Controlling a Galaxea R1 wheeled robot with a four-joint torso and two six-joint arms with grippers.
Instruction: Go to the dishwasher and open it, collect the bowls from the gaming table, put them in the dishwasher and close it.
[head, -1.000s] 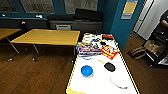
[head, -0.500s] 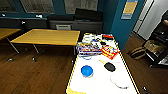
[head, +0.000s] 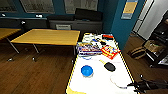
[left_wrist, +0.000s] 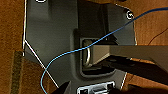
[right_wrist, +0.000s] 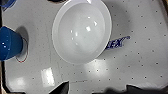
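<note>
The gaming table is white-topped with yellow edging and stands right in front of me. On its near half sits a small bright-blue bowl. A white bowl rests to its right, near the table's right edge. My right gripper hovers just above and beside the white bowl, open and holding nothing. My left gripper hangs low over the robot's own dark plate and the wooden floor. The dishwasher is out of view.
Board-game boxes, a red box and a black oval object lie further along the table. A wooden-topped table stands to the left. A blue wall corner and a basket are on the right.
</note>
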